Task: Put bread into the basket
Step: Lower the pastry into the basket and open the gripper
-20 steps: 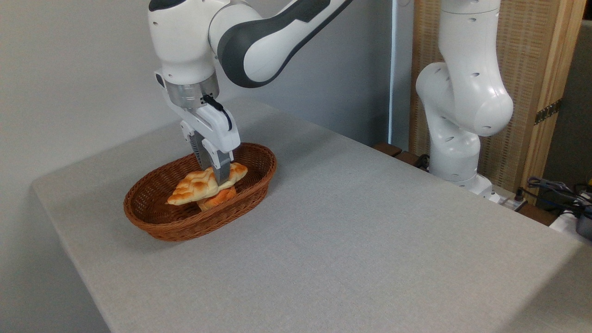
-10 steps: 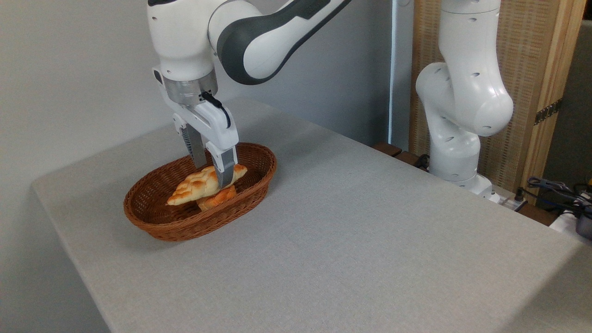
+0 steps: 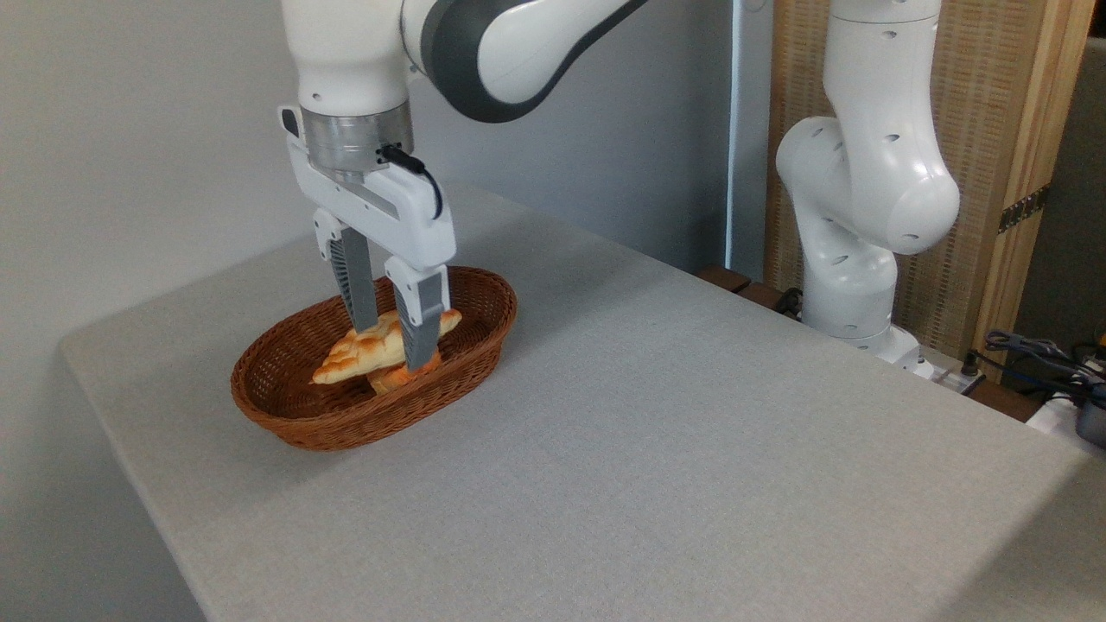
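Your gripper (image 3: 390, 339) has its jaws released, both above the bread (image 3: 371, 347) in the basket (image 3: 346, 423).

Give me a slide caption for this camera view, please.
Robot hand, open, above braided bread lying on a bun in the wicker basket.
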